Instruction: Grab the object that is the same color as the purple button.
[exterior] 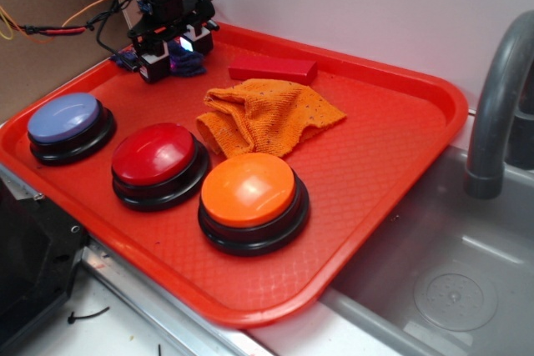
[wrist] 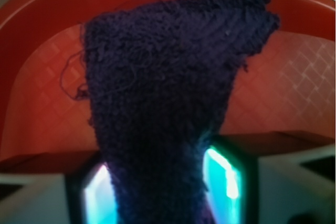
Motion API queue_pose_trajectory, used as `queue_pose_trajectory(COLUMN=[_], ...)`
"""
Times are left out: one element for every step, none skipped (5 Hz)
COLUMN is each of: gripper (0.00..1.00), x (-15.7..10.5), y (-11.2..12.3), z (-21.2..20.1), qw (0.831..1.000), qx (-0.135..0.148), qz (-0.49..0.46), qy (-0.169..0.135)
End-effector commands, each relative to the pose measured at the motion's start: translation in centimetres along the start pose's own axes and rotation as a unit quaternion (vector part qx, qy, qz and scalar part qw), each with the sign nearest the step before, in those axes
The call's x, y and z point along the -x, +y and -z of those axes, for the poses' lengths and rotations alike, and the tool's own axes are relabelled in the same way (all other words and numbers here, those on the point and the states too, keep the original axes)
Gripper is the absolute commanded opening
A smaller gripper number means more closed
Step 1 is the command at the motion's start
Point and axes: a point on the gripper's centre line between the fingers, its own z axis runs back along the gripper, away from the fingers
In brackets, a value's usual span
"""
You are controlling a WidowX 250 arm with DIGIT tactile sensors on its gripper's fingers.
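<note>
Now, gripper [exterior: 173, 53] at the red tray's [exterior: 392, 131] far corner, jaws closing on purple cloth [wrist: 163, 103], cloth between its fingers

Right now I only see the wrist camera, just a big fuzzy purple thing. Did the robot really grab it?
Observer: Not yet. The gripper is closing on the purple cloth at the back left of the red tray.
Operator: Does it match a button?
Observer: The purple button at the tray's left is a paler lavender-blue than the cloth.
Operator: Is anything else close by?
Observer: A red block lies just right of the gripper, with an orange cloth in front of it.
</note>
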Motion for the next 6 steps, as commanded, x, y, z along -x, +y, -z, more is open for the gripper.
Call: queue_pose_trajectory(gripper=[0.0, 0.0, 0.0, 0.0, 0.0, 0.0], x=[-1.5, -0.3, 1.5, 4.5, 6.5, 7.2], y=[1.5, 0.6, 0.7, 1.9, 3.2, 4.0], z=[-2.7, -7.0, -10.3, -14.6, -18.0, -20.6], qw=[0.996, 0.978, 0.953, 0.909, 0.855, 0.815], qx=[0.03, 0.074, 0.085, 0.09, 0.127, 0.144], qz=[0.075, 0.193, 0.286, 0.404, 0.496, 0.552], qy=[0.025, 0.029, 0.041, 0.047, 0.086, 0.099])
